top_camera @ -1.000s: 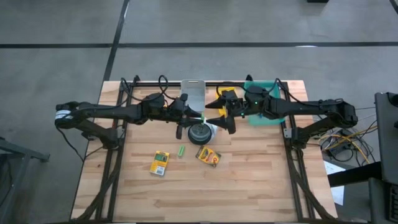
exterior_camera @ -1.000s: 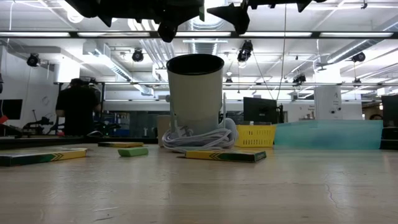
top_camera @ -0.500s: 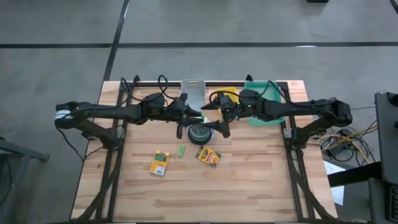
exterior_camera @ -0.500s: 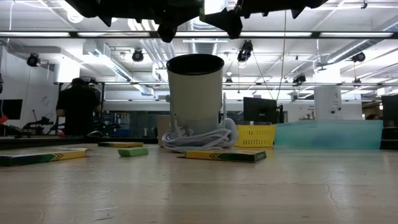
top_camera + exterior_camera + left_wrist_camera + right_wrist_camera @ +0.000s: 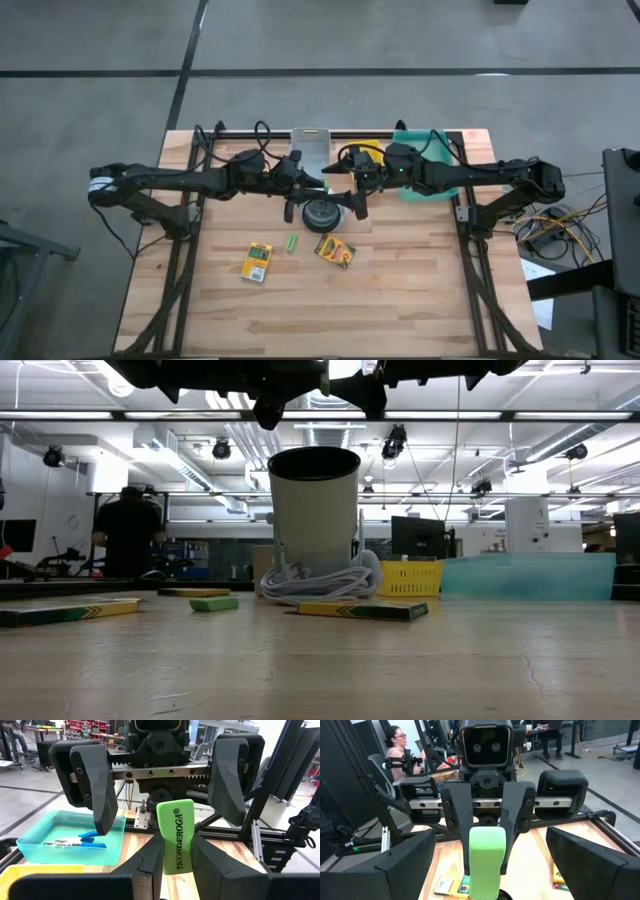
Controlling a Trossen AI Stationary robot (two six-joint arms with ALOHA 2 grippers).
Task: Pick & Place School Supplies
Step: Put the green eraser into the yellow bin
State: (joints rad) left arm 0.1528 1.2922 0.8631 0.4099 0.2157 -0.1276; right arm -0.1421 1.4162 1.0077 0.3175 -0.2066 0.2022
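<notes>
A light-green eraser stick (image 5: 176, 837), printed TICONDEROGA, is held in the air by my left gripper (image 5: 175, 867), which is shut on it above the white cup (image 5: 320, 213). My right gripper (image 5: 495, 870) faces it, open. Its two fingers (image 5: 92, 785) stand wide on either side of the stick's free end (image 5: 487, 857) and do not touch it. On the table lie two yellow-and-green crayon boxes (image 5: 257, 262) (image 5: 335, 250) and another green stick (image 5: 291, 242). Blue-handled scissors (image 5: 80, 839) lie in the teal bin (image 5: 35, 845). My left gripper pinches the green stick's back end (image 5: 172, 865) between its two fingers, on its narrow side edges. The fingers come level from the table's left and lie along the stick. The stick juts out past the fingertips toward my right gripper, lifted clear above the cup.
A white cable (image 5: 320, 582) is coiled round the foot of the cup (image 5: 314, 510). A yellow basket (image 5: 365, 152) and the teal bin (image 5: 425, 190) stand at the far right. The near half of the table has bare wood. People show in the room beyond.
My right gripper has gone toward the table's left, up to my left gripper, sinking a little and rolling about its own line. It has stayed open, and its fingers now stand on either side of the green stick's free end. My left gripper has kept still.
</notes>
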